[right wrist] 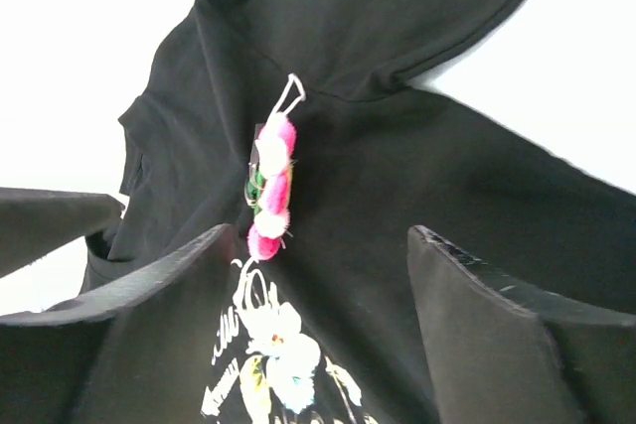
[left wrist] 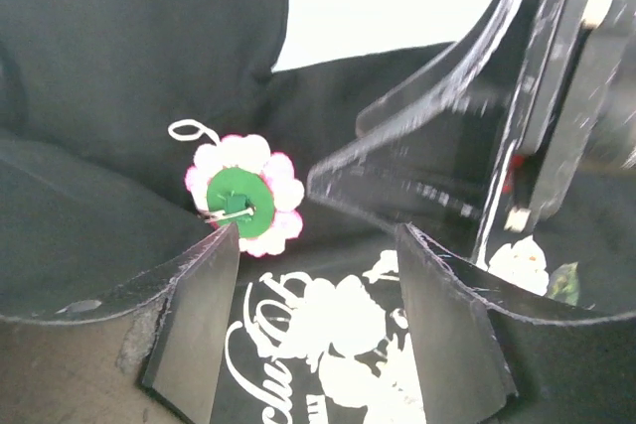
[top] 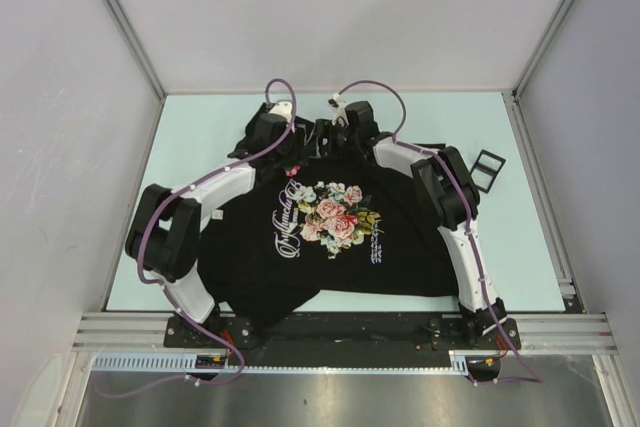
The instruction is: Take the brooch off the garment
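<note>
The garment (top: 300, 272), a black T-shirt with a rose print, lies flat on the table. The brooch (top: 293, 168) sits near its far sleeve. From the left wrist I see its back, a green disc with a metal pin ringed by pink and white petals (left wrist: 245, 196), beyond my left fingertip. My left gripper (left wrist: 316, 232) is open with only printed cloth between its fingers. The right wrist view shows the brooch edge-on (right wrist: 268, 191), standing up from the cloth (right wrist: 397, 47) just beyond my open right gripper (right wrist: 320, 233). I cannot tell whether the pin is still in the fabric.
Both arms reach over the shirt and meet at its far end (top: 320, 142). The right gripper's fingers (left wrist: 467, 146) stand close beside the left one. A small black rectangular frame (top: 487, 168) lies on the pale green table (top: 200, 147) at the right.
</note>
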`<state>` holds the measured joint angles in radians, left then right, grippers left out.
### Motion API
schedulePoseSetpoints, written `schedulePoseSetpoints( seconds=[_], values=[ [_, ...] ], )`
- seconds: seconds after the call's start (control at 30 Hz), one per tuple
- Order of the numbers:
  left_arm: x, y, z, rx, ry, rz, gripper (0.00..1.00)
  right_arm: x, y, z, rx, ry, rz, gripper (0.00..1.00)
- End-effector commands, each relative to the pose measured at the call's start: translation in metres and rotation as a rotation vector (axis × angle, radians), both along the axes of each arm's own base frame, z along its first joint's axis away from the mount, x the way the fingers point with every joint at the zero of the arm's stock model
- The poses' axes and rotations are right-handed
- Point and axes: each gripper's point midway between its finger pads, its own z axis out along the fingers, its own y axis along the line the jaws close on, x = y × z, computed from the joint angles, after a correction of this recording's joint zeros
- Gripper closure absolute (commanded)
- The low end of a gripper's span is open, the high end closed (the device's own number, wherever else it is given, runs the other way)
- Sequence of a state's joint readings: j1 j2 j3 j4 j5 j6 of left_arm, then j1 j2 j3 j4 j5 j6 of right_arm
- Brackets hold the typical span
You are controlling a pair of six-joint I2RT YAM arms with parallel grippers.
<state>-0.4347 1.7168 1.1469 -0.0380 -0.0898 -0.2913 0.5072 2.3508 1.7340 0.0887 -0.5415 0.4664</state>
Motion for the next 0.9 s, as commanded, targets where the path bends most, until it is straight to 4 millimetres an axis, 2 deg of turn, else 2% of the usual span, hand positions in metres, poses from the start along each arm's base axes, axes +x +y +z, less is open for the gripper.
schedulePoseSetpoints(
  seconds=[0.0,0.03,0.1,0.13,0.17,0.23,0.27,0.3,0.37,0.4,0.43,0.47,0.5,0.6,0.63,0.7,0.77,0.87],
  values=[
    [0.007,0.004,0.029,-0.141,-0.090,0.025,0.30,0.007,0.014,0.034,0.050,-0.098,0.032,0.21],
    [0.009,0.004,0.032,-0.167,-0.104,0.025,0.30,0.006,0.015,0.028,0.046,-0.086,0.037,0.20],
    [0.008,0.012,0.027,-0.219,-0.090,0.051,0.30,0.009,0.020,0.032,0.053,-0.092,0.050,0.19],
    [0.010,0.011,0.031,-0.255,-0.106,0.045,0.31,0.007,0.022,0.021,0.041,-0.068,0.055,0.19],
    [0.007,0.013,0.025,-0.284,-0.088,0.062,0.32,0.010,0.027,0.029,0.050,-0.082,0.062,0.19],
    [0.009,0.020,0.020,-0.319,-0.086,0.090,0.36,0.009,0.032,0.019,0.043,-0.063,0.073,0.21],
    [0.008,0.023,0.015,-0.345,-0.065,0.111,0.39,0.010,0.035,0.018,0.042,-0.062,0.075,0.24],
    [0.010,0.027,0.011,-0.354,-0.056,0.132,0.44,0.012,0.040,0.024,0.049,-0.078,0.081,0.26],
    [0.010,0.038,0.000,-0.374,-0.019,0.206,0.48,0.014,0.042,0.013,0.030,-0.062,0.076,0.28],
    [0.011,0.046,-0.003,-0.385,-0.008,0.241,0.50,0.019,0.045,0.021,0.035,-0.082,0.074,0.29],
    [0.009,0.050,-0.008,-0.397,0.006,0.265,0.52,0.020,0.047,0.019,0.031,-0.085,0.076,0.30],
    [0.005,0.054,-0.016,-0.427,0.034,0.304,0.54,0.018,0.047,0.009,0.009,-0.064,0.078,0.31],
    [0.005,0.061,-0.021,-0.443,0.043,0.332,0.60,0.022,0.050,0.014,0.015,-0.078,0.077,0.31],
    [0.001,0.070,-0.036,-0.494,0.086,0.395,0.68,0.024,0.053,0.005,0.008,-0.064,0.083,0.31],
    [0.000,0.073,-0.041,-0.500,0.100,0.412,0.70,0.026,0.054,0.008,0.009,-0.067,0.082,0.31],
    [0.000,0.075,-0.054,-0.521,0.148,0.442,0.78,0.025,0.056,0.001,0.006,-0.059,0.090,0.32],
    [0.000,0.076,-0.069,-0.526,0.193,0.457,0.81,0.022,0.059,0.000,0.003,-0.055,0.094,0.35],
    [0.002,0.073,-0.079,-0.546,0.234,0.453,0.85,0.020,0.058,0.000,-0.012,-0.061,0.090,0.40]
  ],
)
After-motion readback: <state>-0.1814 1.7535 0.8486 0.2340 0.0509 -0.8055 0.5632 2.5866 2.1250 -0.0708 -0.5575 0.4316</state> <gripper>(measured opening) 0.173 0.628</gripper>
